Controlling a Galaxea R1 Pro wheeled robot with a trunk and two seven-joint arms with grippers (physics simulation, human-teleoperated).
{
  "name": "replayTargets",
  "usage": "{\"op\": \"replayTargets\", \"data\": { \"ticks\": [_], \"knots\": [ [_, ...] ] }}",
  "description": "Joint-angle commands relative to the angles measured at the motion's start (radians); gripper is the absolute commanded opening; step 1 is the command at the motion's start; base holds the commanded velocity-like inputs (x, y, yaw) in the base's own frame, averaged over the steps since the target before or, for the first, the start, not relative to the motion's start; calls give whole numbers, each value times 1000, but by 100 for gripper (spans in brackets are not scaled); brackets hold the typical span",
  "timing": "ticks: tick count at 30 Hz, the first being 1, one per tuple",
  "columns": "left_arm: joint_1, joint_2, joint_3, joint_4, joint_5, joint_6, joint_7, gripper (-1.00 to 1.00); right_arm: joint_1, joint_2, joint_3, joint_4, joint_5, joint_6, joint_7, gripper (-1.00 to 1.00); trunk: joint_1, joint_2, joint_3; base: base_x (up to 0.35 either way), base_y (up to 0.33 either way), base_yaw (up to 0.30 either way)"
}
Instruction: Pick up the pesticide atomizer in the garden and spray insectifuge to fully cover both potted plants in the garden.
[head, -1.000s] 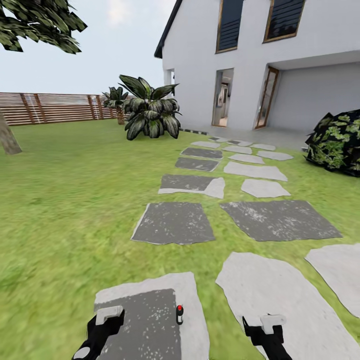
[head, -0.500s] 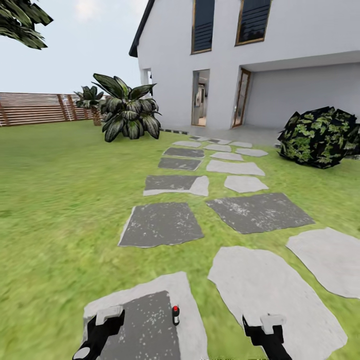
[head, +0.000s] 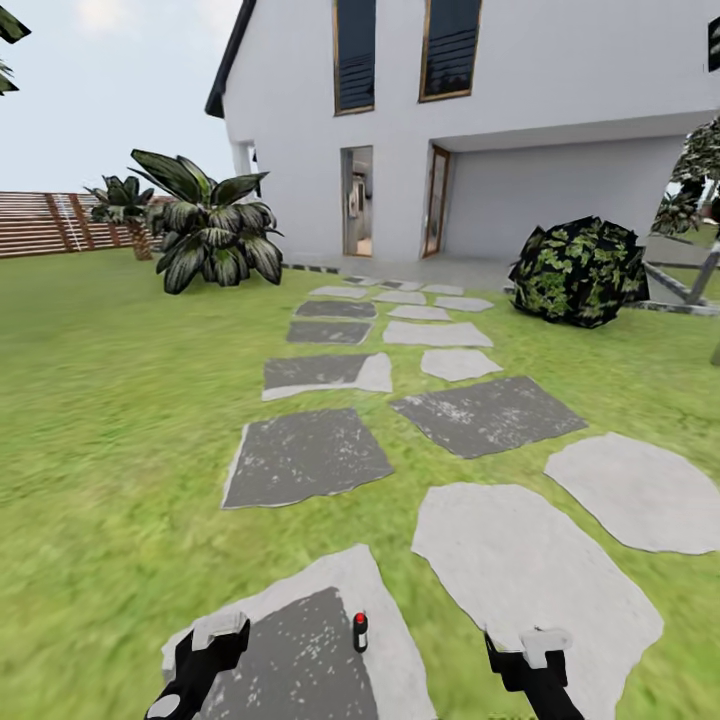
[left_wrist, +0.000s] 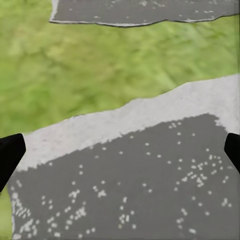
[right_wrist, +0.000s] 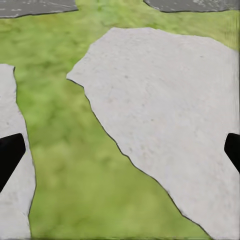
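Head view first: both arms hang low at the near edge, the left gripper (head: 215, 640) above a dark, speckled stepping stone (head: 300, 660) and the right gripper (head: 535, 650) above the pale slab (head: 530, 570) beside it. In each wrist view the two dark fingertips sit at opposite edges with bare ground between them, so both grippers are spread wide and carry nothing.

Between the two grippers, nearer the left one, a small dark post with a red tip (head: 360, 630) rises against the stone; I cannot tell what it is.

Ahead of the grippers the path of stones runs over the lawn (head: 110, 420) toward a white house (head: 480, 130). Far beyond the left gripper stands a broad-leaved shrub (head: 205, 235), with a slatted wooden fence (head: 50, 225) behind it. Far beyond the right gripper sits a round dark bush (head: 578, 270).

The pesticide atomizer and the potted plants are nowhere among these pictures, so the step in hand is, by my judgement, searching the garden. To do that well, turn the base slowly and scan low ground along the fence and the patio side. Keep the arms tucked and the fingers apart, ready for the bottle.
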Motion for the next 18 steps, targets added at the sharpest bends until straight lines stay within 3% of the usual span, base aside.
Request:
{"op": "replayTargets", "data": {
  "ticks": [1,18],
  "knots": [
    [0,0,2,1,0,-3,-1,100,-1,0,0,1,5,-3,0,100,0,0,-1,0,302,-267],
    [0,0,1,1,0,-3,-1,100,-1,0,0,1,5,-3,-1,100,0,0,0,0,264,-267]
  ]
}}
